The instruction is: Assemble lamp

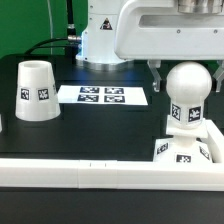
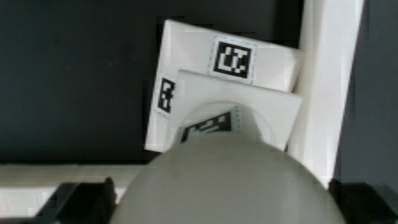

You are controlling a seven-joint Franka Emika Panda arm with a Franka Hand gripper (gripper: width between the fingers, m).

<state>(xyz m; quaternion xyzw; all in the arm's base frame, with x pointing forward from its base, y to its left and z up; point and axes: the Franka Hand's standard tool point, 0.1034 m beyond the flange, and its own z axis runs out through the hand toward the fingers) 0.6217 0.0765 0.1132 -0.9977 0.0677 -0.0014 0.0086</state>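
- Since everything sits on the black tabletop point(image 1: 100, 120), starting there: dark surface, white rail along the near edge.
- Marker board point(image 1: 101, 96) lying flat mid-table, just a fixture, not a lamp part.
- Base point(image 1: 185, 143) parked at the exterior view's right, tucked into the corner against the white rail, tags on its faces.
- Shade point(image 1: 36, 91) standing wide end down at the exterior view's left, well apart from everything else, untouched.
- Bulb point(image 1: 188, 93) standing upright in the base, ball head up, long axis vertical.
- Hand point(image 1: 186, 78) hanging right over the bulb, fingers closed on either side of the ball head and apparently pressing on it, so grasping the bulb.
- Wrist view backs that up: rounded bulb top filling the foreground between the dark fingertips point(image 2: 71, 197), base below.
- Key relation: bulb straight below the hand, axis in line with the approach, so a straight-down grip.
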